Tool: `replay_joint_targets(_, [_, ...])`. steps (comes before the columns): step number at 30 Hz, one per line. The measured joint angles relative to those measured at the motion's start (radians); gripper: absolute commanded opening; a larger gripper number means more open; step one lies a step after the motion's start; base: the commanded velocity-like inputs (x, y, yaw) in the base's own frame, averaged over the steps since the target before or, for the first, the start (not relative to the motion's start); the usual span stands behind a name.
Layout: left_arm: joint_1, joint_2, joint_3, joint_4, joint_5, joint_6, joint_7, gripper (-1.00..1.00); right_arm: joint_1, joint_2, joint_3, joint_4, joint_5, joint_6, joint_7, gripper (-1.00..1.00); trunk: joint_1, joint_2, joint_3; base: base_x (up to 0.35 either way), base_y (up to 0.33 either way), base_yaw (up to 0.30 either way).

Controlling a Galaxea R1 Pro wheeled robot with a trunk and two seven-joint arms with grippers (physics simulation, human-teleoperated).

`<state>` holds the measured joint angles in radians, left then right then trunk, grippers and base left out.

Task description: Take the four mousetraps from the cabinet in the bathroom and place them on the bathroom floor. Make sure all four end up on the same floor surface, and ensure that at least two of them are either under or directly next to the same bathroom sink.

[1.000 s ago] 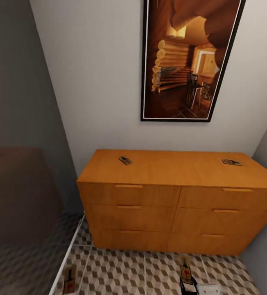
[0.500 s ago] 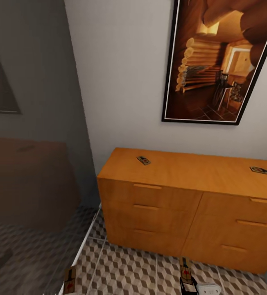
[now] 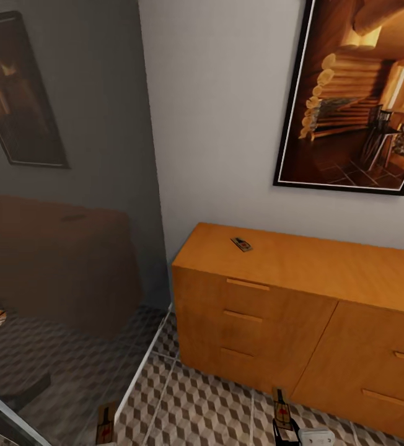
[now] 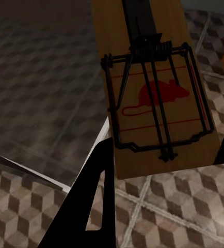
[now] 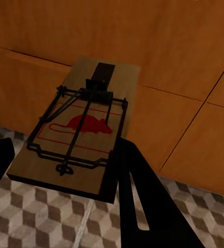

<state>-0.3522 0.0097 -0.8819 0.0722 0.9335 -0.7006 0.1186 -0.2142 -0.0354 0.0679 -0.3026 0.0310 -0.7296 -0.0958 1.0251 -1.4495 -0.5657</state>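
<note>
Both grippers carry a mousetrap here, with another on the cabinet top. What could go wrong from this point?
1. Each mousetrap, left and right, sticks far out past the fingers holding it, so a turn of the base might shake one loose.
2. The glass panel stands close by the left-held trap; a swing could knock it.
3. One trap lies on the cabinet, easily forgotten.

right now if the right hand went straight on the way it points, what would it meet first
Most likely the drawer fronts of the low orange-brown wooden cabinet, which sit straight ahead of the right hand and the flat brown wooden mousetrap it holds. Depth is hard to judge; nothing else appears in between.
</note>
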Motion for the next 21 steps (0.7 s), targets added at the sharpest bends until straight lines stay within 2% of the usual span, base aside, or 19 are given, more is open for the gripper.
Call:
replay_joint_targets(6, [0.000,0.000,0.000,0.000,0.000,0.001,0.000,-1.00,0.000,-0.006,-0.001,0.000,0.000,0.000,0.000,-1.00,0.000,0.000,0.000,0.000,0.000,0.010])
replay_joint_targets(17, [0.000,0.000,0.000,0.000,0.000,0.001,0.000,-1.00,0.000,0.003,0.000,0.000,0.000,0.000,0.000,-1.00,0.000,0.000,0.000,0.000,0.000,0.001])
replay_joint_targets(21, [0.000,0.000,0.000,0.000,0.000,0.001,0.000,-1.00,0.000,0.004,0.000,0.000,0.000,0.000,0.000,-1.00,0.000,0.000,-0.001,0.000,0.000,0.157])
